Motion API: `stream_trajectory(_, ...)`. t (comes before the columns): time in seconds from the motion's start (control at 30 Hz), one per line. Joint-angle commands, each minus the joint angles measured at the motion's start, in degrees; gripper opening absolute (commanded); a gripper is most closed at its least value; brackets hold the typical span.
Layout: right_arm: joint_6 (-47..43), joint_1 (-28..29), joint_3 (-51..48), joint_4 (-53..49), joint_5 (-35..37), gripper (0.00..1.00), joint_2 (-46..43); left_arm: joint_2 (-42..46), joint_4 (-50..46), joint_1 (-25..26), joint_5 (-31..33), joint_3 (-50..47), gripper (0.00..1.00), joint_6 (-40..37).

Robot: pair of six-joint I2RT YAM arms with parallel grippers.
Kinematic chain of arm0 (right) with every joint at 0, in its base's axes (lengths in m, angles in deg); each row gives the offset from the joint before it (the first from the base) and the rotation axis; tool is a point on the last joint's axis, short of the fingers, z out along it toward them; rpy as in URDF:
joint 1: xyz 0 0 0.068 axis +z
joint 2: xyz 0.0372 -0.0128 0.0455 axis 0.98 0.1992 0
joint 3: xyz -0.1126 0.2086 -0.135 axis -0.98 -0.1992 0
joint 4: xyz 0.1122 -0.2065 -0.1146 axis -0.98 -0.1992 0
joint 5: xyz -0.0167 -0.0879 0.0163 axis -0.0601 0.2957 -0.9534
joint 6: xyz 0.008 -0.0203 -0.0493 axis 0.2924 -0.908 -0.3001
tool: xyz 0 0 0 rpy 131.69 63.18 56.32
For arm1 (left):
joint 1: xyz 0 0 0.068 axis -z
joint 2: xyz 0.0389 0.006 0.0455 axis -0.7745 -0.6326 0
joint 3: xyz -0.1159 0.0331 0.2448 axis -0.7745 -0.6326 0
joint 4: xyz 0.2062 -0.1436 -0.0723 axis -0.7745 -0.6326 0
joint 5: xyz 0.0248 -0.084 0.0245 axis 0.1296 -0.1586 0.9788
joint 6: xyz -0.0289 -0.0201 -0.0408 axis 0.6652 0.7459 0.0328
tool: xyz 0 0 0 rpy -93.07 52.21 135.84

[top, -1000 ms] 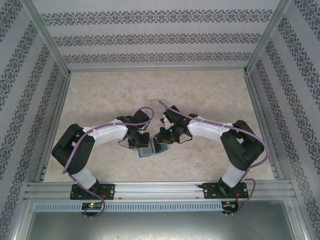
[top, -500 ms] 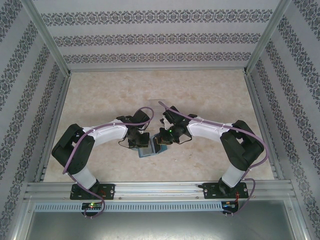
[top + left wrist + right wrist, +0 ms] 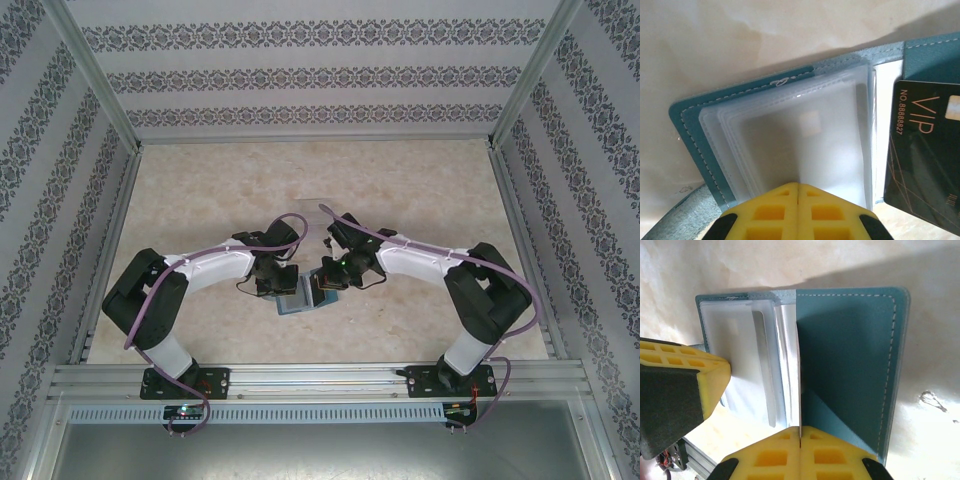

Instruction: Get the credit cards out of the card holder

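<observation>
The teal-blue card holder (image 3: 695, 125) lies open on the table, its stack of clear sleeves (image 3: 805, 140) fanned up. My left gripper (image 3: 798, 186) is shut on the edge of one clear sleeve. A dark credit card (image 3: 922, 160) with gold "VIP" lettering stands beside the sleeves, over the holder's other panel. My right gripper (image 3: 800, 430) is shut on this credit card (image 3: 799, 390), seen edge-on as a thin line in front of the teal panel (image 3: 850, 350). In the top view both grippers, left (image 3: 283, 284) and right (image 3: 322, 288), meet over the card holder (image 3: 292, 306).
The beige marbled table (image 3: 400, 180) stretches behind and to both sides. Patterned walls and metal frame rails (image 3: 300, 375) enclose it. The left gripper's yellow finger (image 3: 685, 370) sits close to the right gripper, at the sleeves (image 3: 737, 355).
The right arm has shifted slightly to the right with the card. The left gripper and the card holder have stayed in place.
</observation>
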Motion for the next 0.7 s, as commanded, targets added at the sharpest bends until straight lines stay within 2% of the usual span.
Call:
stream_trajectory(0.0,0.76,0.49,-0.41,-1.82,1.92,0.03,-2.05,0.83,-2.71,0.6,0.75,1.33,0.05,-1.93)
stream_trajectory(0.3,-5.5,0.33,4.52,-6.71,4.26,0.04,-4.06,2.99,-0.18,0.57,-0.05,-0.35,0.05,-2.35)
stream_trajectory(0.5,-13.73,-0.22,9.09,-9.82,5.1,0.04,-4.73,5.34,1.16,0.51,-0.38,-1.15,0.05,-1.72)
stream_trajectory(0.67,-24.01,-1.03,13.84,-13.06,4.06,0.04,-3.6,7.53,2.11,0.16,-0.58,-2.24,0.06,-0.92)
